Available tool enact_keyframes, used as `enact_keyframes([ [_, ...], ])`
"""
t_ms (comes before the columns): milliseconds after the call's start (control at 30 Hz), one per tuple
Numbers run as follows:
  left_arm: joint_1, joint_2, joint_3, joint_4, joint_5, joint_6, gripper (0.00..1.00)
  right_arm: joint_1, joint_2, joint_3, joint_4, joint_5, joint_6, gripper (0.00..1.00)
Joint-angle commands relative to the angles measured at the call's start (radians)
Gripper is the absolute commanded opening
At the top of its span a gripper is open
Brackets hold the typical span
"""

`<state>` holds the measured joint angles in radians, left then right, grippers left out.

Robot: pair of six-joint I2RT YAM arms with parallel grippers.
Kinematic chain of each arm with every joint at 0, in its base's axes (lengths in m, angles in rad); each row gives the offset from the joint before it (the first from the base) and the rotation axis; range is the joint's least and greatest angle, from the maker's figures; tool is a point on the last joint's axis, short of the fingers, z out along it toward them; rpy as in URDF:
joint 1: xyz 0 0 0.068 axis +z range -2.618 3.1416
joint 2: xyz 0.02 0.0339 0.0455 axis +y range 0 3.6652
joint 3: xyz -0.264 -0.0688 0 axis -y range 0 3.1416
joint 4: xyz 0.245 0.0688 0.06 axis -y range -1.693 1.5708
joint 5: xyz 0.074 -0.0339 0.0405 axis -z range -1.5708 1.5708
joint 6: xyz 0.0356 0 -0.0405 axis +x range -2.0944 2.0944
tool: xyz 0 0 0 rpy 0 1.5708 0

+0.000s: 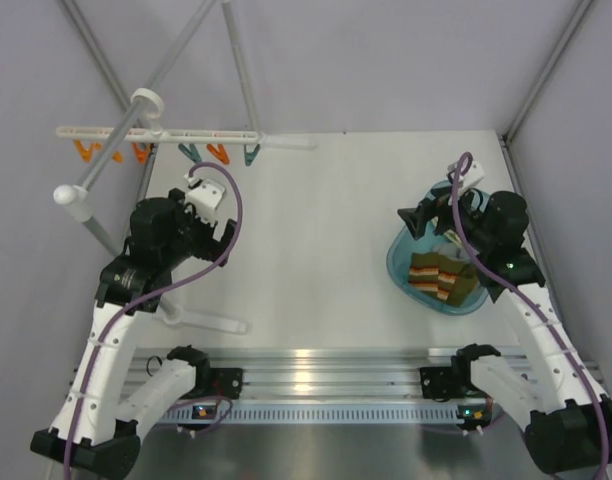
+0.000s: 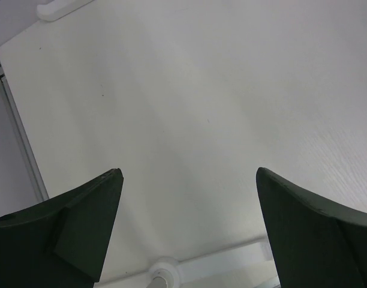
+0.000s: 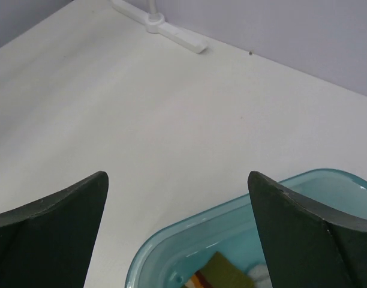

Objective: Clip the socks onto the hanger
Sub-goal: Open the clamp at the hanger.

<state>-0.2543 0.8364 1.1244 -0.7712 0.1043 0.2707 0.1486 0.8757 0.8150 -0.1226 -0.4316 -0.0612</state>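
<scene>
at the right gripper (image 3: 177, 180): jaws spread wide apart, nothing between them. hovering over the far-left rim of a teal tub (image 3: 171, 240), tips pointed past it at bare table (image 3: 141, 120). in the tub, below and behind the fingertips, toward the arm's own base: the socks (image 3: 216, 273), only an olive corner and a bit of orange stripe showing in the wrist view. from above, socks (image 1: 441, 275) lying folded together on the tub's (image 1: 396, 262) floor, stripe bands up, close to the right gripper (image 1: 416, 218) but not touching it. tub near the right edge of the table (image 1: 316, 220), about midway between near and far edges.

at the left gripper (image 2: 189, 174): jaws likewise wide apart, holding nothing, over the left part of the table, bare surface beneath. from above, left gripper (image 1: 224, 235) well apart from the socks, about half the width of the table between.

over the far-left corner: the hanger (image 1: 186, 132), a thin white bar lying level on a grey-white pole (image 1: 106, 165), orange clips (image 1: 86, 150) and teal clips (image 1: 251, 155) dangling beneath. nearer the left gripper than the right, touching neither.
</scene>
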Motion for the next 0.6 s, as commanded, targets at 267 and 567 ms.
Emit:
enact_keyframes([
  [267,-0.002,0.014,0.088,0.379,0.334,-0.2,0.95,0.124,0.141,-0.066,0.595,-0.11,0.15,1.0],
  [567,-0.003,0.102,0.133,0.685,0.393,-0.28,0.92,0.293,0.458,0.056,0.975,-0.137,0.144,0.94],
])
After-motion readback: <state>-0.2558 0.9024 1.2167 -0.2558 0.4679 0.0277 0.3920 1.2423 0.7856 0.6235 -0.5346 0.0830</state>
